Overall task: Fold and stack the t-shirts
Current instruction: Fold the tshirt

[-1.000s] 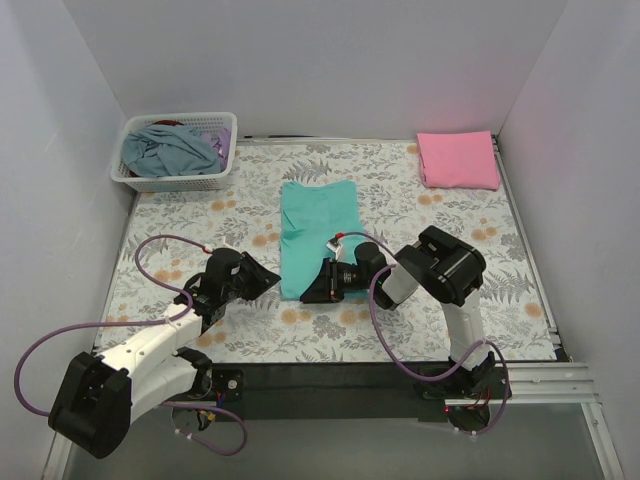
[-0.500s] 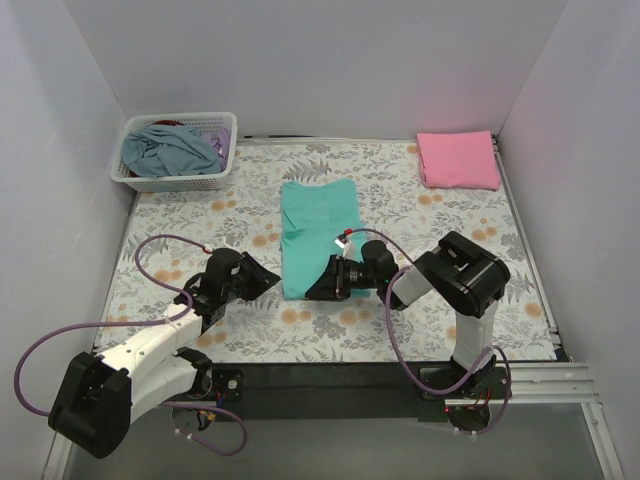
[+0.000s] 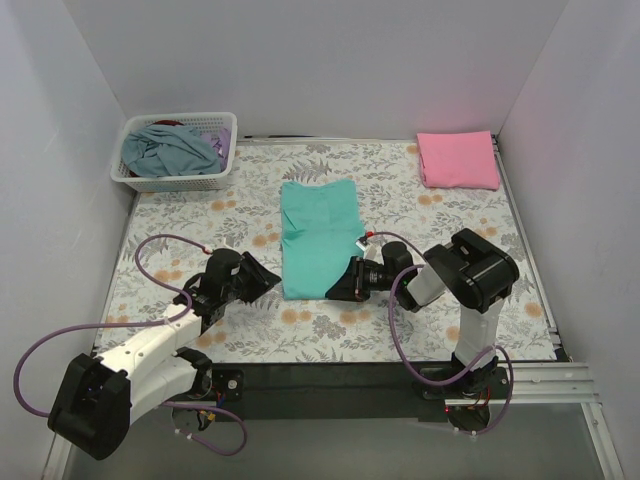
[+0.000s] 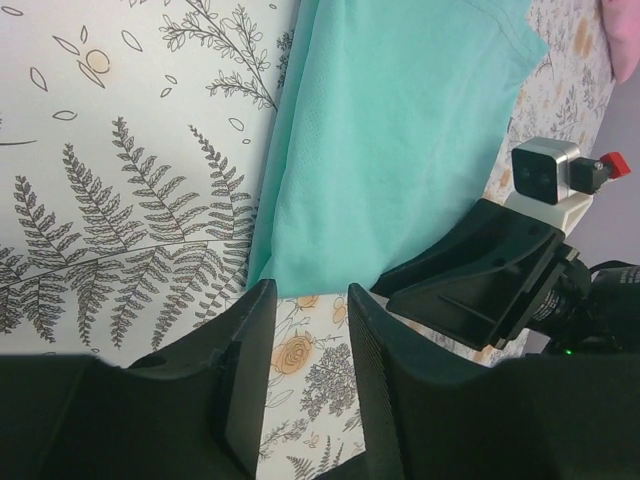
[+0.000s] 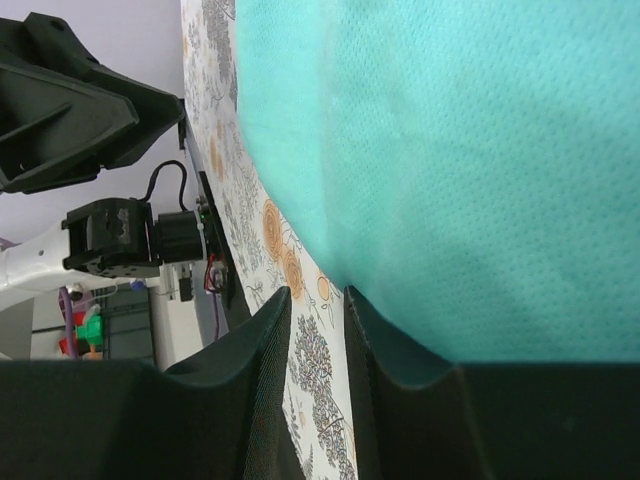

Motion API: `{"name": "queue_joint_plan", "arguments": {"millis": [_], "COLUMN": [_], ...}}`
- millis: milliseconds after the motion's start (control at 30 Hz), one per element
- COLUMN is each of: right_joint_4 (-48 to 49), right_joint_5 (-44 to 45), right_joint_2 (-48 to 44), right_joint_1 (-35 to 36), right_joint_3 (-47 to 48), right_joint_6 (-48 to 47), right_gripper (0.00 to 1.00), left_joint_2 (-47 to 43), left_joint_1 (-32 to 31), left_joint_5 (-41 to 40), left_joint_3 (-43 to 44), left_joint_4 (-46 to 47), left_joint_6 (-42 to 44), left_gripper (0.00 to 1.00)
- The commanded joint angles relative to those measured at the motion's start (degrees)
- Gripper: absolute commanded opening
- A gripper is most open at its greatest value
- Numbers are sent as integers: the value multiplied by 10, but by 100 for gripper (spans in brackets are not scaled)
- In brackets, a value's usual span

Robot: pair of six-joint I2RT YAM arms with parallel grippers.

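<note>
no readable text, labels or numbers anywhere

Whole thing sits on a table covered in a fern-and-orange-flower print. Plain pale walls box it in on its left, far and right sides. White lattice basket sits in its far-left corner, with an aluminium rail by its near-right edge. Light's soft and even.

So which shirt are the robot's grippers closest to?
The teal-green t-shirt in the middle: the left gripper and right gripper flank its near edge. The pink t-shirt lies far off.
</note>
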Motion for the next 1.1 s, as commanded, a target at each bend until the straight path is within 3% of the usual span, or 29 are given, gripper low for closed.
{"name": "queue_joint_plan", "arguments": {"millis": [0,67,167,267,300,400,500,767,1067], "right_joint_4": [7,-18,-133,-322,-444,-664,-771,-855,-844], "right_joint_5": [1,7,41,130,201,365,455,460,466], "right_joint_2": [-9,-36,-111,-198,-239,-293,-319,-292,-234], "right_joint_1": [-1,0,0,3,4,18,25,59,79], "right_joint_3": [-7,-2,14,50,70,149,188,224,250], "right_joint_6": [-13,-27,-82,-164,-190,-274,-306,-319,-316], "right_gripper": [34,35,36,38,39,42,47,52,51], "left_joint_2": [-6,-4,-3,2,6,18,49,181,220], "left_joint_1": [3,3,2,0,-1,-16,-36,-115,-136], "left_joint_5": [0,4,7,1,-6,-29,-76,-151,-152], "left_joint_3": [27,32,39,64,89,127,167,268,275], "left_joint_4": [-9,-11,-21,-47,-74,-130,-171,-256,-263], "left_joint_6": [19,24,36,58,66,96,123,147,132], "left_gripper": [35,39,43,45,46,51,60,66,65]}}
